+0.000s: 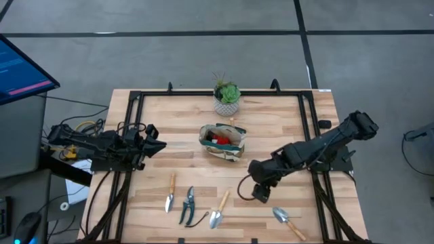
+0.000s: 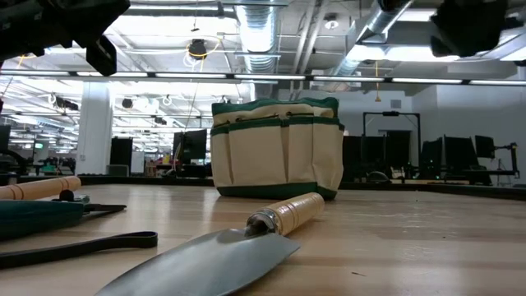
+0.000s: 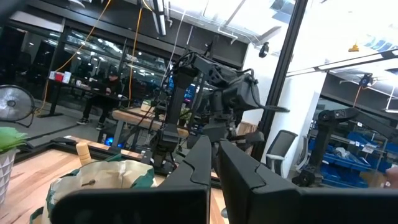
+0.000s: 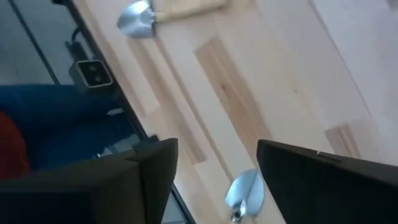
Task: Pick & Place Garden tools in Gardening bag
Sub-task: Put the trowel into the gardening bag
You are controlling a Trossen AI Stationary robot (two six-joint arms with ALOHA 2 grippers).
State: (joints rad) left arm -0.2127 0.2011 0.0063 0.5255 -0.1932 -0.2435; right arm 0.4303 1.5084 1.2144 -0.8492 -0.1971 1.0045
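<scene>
Centrally on the tabletop [image 1: 285, 129] sits the gardening bag [image 1: 222, 141], a red item inside. Toward the front edge lie four garden tools: fork [image 1: 170, 193], pruning shears [image 1: 188, 205], trowel [image 1: 218, 211], second trowel [image 1: 287, 221]. Right gripper [image 1: 261, 194] hovers between the trowels, fingers half open, empty. Left gripper [image 1: 156, 146] hovers closed over the left side of the table.

A robotics laboratory in an open industrial hall. Exposed ceiling ducts [image 2: 271, 33] and strip lights run overhead; rows of desks with monitors [image 2: 444, 152] fill the background, where a seated person [image 3: 102, 99] works. A butcher-block table [image 1: 183, 179] in a black metal frame stands on grey concrete floor [image 1: 203, 61] marked with dark tape.
</scene>
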